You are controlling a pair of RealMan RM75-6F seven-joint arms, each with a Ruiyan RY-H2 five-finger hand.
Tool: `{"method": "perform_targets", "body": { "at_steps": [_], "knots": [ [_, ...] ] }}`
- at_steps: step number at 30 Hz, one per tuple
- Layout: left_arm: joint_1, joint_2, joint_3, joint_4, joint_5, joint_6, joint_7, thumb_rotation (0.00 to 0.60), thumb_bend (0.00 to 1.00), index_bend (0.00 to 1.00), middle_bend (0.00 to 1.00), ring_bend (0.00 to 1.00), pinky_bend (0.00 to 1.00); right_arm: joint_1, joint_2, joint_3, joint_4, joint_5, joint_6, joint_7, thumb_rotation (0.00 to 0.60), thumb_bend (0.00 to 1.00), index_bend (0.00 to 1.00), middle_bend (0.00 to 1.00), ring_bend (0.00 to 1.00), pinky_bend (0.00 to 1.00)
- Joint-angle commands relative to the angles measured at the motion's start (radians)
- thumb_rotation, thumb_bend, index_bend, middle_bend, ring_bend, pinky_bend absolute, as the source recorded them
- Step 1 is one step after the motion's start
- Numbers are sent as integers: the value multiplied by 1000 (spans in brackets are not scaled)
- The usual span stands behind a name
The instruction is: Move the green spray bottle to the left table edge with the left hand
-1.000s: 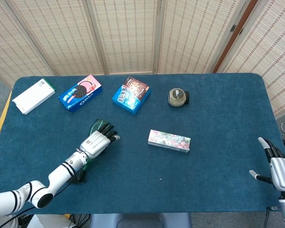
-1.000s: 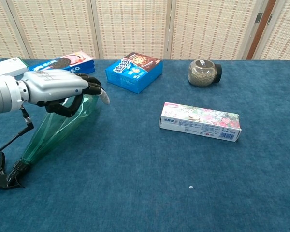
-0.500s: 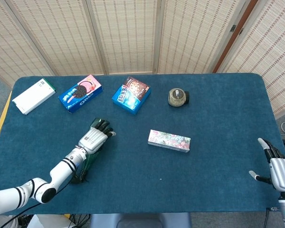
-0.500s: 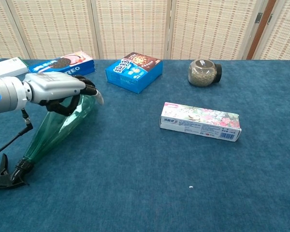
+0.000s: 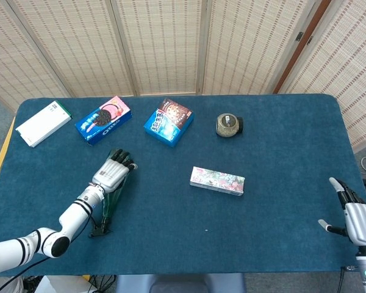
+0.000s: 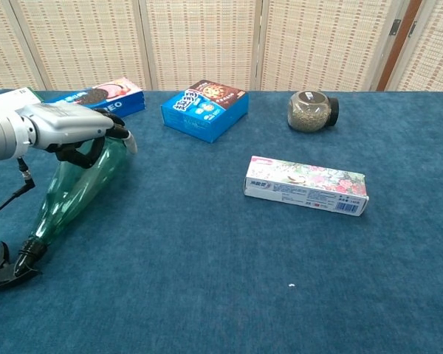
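The green spray bottle (image 5: pixel 112 200) lies on its side on the blue table, its black trigger head (image 6: pixel 11 264) pointing at the near edge. My left hand (image 5: pixel 113 172) grips the bottle's wide base from above, fingers curled around it; in the chest view the left hand (image 6: pixel 72 129) covers the top of the green spray bottle (image 6: pixel 70 190). It sits left of the table's middle, well in from the left edge. My right hand (image 5: pixel 352 213) hovers at the far right near corner, fingers spread, holding nothing.
Along the back stand a white box (image 5: pixel 43 122), an Oreo box (image 5: pixel 104 119), a blue cookie box (image 5: pixel 168 121) and a round jar (image 5: pixel 229 124). A flowered toothpaste box (image 5: pixel 217 180) lies mid-table. Bare blue cloth (image 5: pixel 24 177) stretches left of the bottle.
My left hand has moved left and slightly back with the bottle's base in it, swinging the bottle more upright to the near edge. The right hand has barely moved.
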Motion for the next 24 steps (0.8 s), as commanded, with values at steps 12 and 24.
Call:
{"method": "perform_targets", "body": {
  "at_steps": [12,24],
  "knots": [
    [0,38,32,-50,-112,56,106,600,1000,218,209,0,0,3,-2,0,0,-1,-4,-1,600,0,96,144,209,412],
    [-7,45,47,-64,-228,109,199,600,1000,217,211,0,0,6,-4,0,0,-2,-9,-2,600,0,96,144,208,412]
  ]
}}
